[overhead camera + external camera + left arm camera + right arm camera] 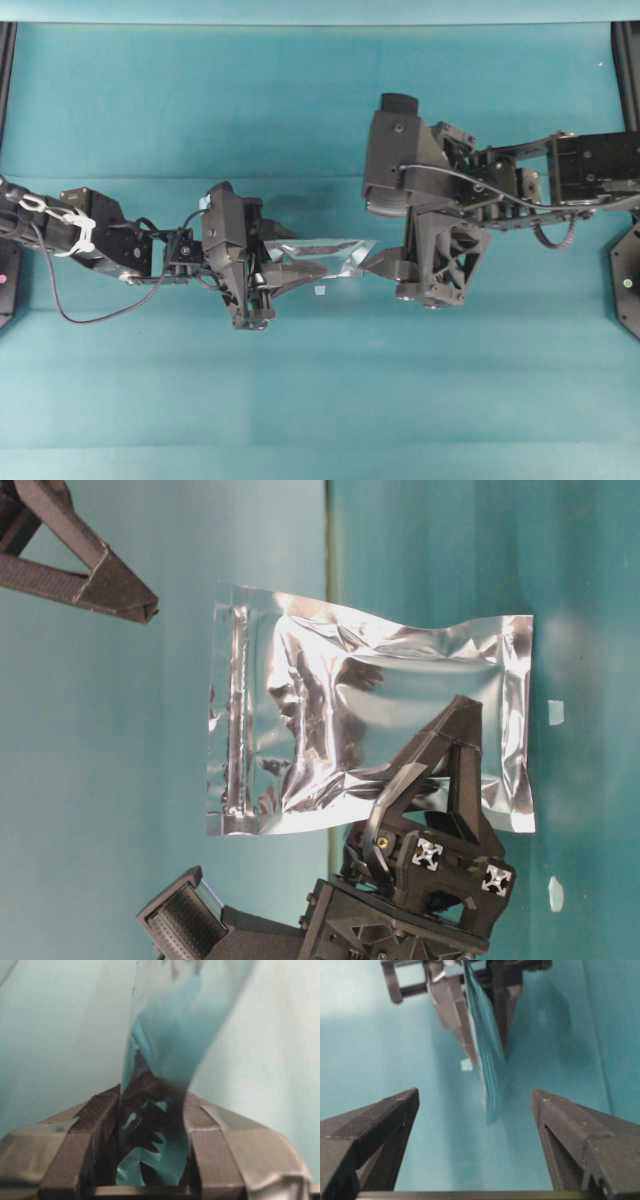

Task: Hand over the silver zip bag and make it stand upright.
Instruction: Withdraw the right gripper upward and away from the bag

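Teal table (320,400) with small white scrap (319,291) on it

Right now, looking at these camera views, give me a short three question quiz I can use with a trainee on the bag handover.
1. True or false: the left gripper is shut on the silver zip bag.
2. Multiple choice: how do the jaws of the right gripper stand? A) shut on the bag, B) open with the bag's free edge in front of the gap between them, C) shut and empty.
3. Short answer: in the overhead view, between which two things does the bag lie?

Key
1. True; the left wrist view shows the foil pinched between the pads.
2. B.
3. Between the two grippers, above the teal table.
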You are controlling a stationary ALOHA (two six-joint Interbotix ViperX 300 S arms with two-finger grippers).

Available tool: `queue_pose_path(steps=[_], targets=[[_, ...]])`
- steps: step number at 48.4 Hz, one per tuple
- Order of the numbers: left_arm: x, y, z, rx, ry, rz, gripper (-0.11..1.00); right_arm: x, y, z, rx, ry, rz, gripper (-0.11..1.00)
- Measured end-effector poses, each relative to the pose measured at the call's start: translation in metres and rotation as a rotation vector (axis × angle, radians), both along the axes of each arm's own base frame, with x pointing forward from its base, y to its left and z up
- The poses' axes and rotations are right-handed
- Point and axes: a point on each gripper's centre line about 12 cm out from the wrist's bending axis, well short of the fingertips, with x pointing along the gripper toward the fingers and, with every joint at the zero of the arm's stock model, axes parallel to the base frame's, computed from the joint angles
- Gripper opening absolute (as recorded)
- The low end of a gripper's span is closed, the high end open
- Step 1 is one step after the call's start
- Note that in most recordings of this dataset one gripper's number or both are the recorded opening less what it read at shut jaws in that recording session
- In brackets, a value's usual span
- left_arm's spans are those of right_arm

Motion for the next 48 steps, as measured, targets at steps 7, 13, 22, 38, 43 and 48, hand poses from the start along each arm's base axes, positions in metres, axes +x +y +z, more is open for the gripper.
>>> queue_pose_path(steps=[7, 13, 22, 38, 43, 48], targets=[[-0.0001, 0.0001, -0.0002, -0.001, 0.002, 0.001, 0.3, -0.0001, 0.0, 0.0007, 0.0, -0.003, 0.0, 0.9], [0.0004, 0.0, 0.0, 0.001, 0.002, 0.0, 0.3, 0.0, 0.0, 0.0008, 0.0, -0.005, 0.0, 0.9], [0.0004, 0.0, 0.0, 0.001, 0.002, 0.0, 0.3, 0.0, 0.0, 0.0008, 0.0, -0.005, 0.0, 0.9], [0.0003, 0.0, -0.0002, 0.001, 0.003, 0.0, 0.3, 0.0007, -0.0005, 0.0009, 0.0, -0.012, -0.001, 0.9], [-0.0001, 0.0, 0.0001, 0.001, 0.003, 0.0, 0.3, 0.0004, -0.0005, 0.0003, 0.0, -0.011, -0.001, 0.9], [-0.0001, 0.0, 0.0001, 0.001, 0.003, 0.0, 0.3, 0.0004, -0.0005, 0.0003, 0.0, -0.011, -0.001, 0.9]])
